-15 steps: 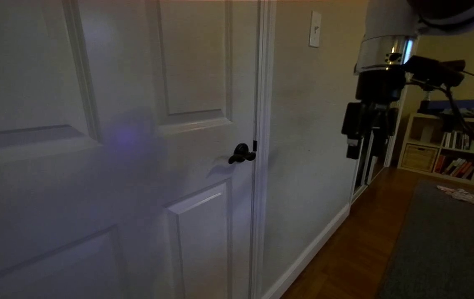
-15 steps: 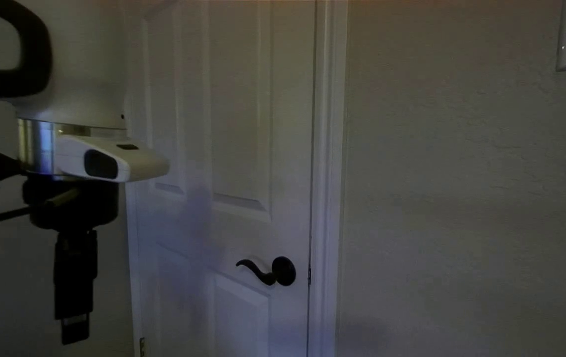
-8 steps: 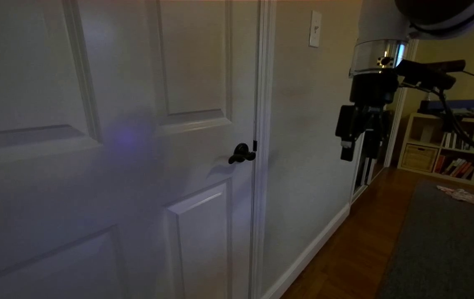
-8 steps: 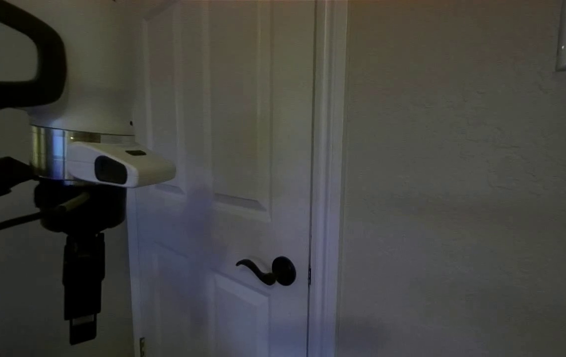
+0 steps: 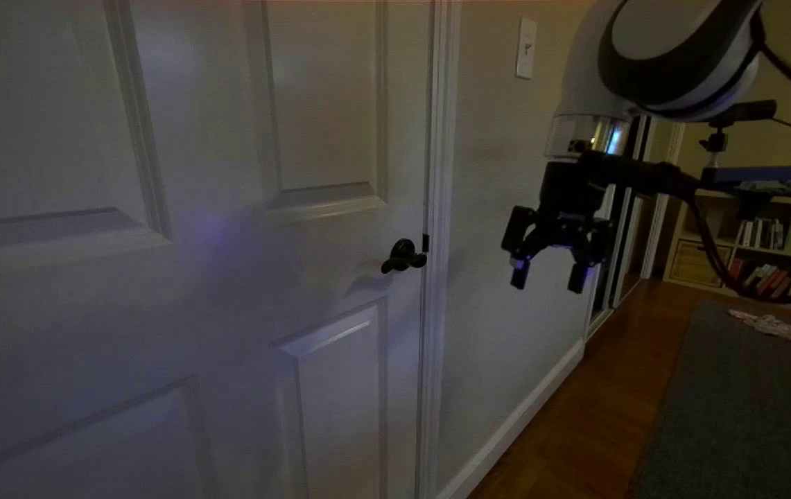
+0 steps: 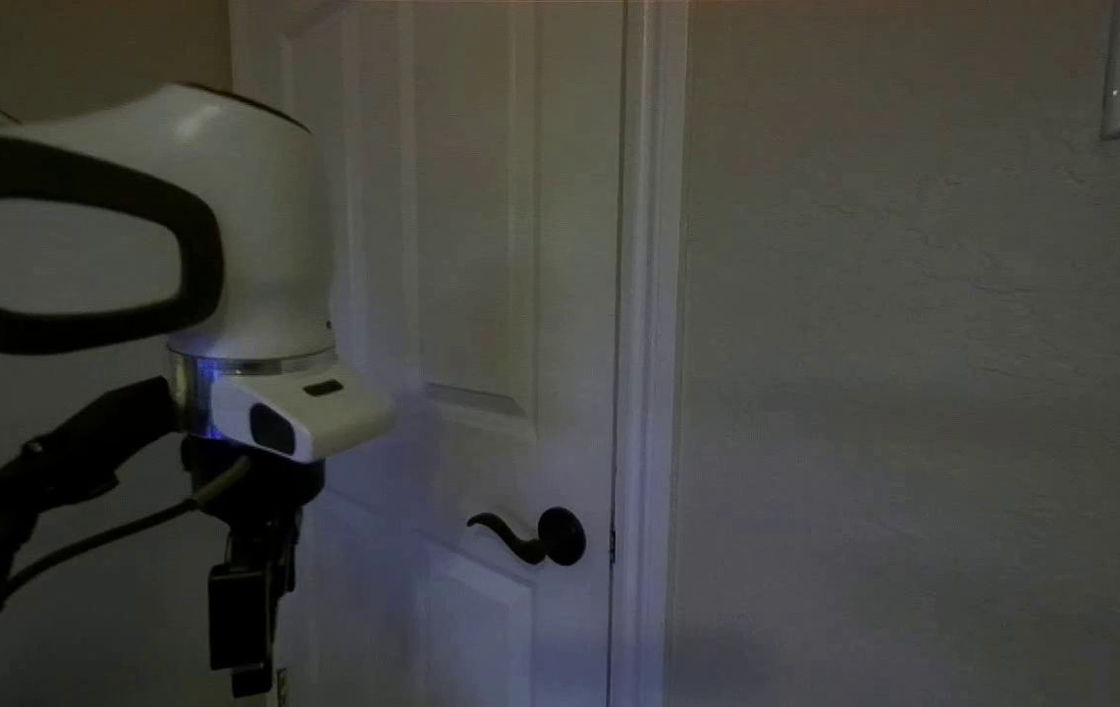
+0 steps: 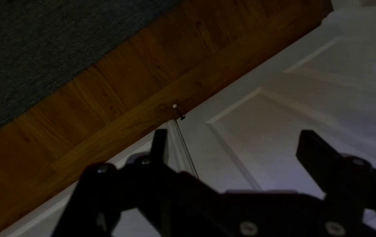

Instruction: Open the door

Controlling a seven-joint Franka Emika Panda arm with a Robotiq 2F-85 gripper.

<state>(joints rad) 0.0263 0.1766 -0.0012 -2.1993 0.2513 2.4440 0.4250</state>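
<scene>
Wrist view | claw (image 7: 234, 136) — released, jaws wide | in both exterior views: door (image 5: 326, 277) — closed

Dim throughout (bluish sheen on door (image 5: 201, 263)).

A white door (image 5: 222, 312), tinged violet and patterned with rectangular panels (image 5: 340, 402), carries a black handle (image 5: 403, 256) at its right edge in an exterior view. To the right are a white-and-black arm (image 5: 669, 31), a black gripper (image 5: 548, 277), brown wood-grained floor (image 5: 575, 416), a dark grey rug (image 5: 742, 409), a pink-and-white cloth (image 5: 773, 326) and, far off, a tan bookcase (image 5: 769, 251) with red books (image 5: 774, 282).
</scene>
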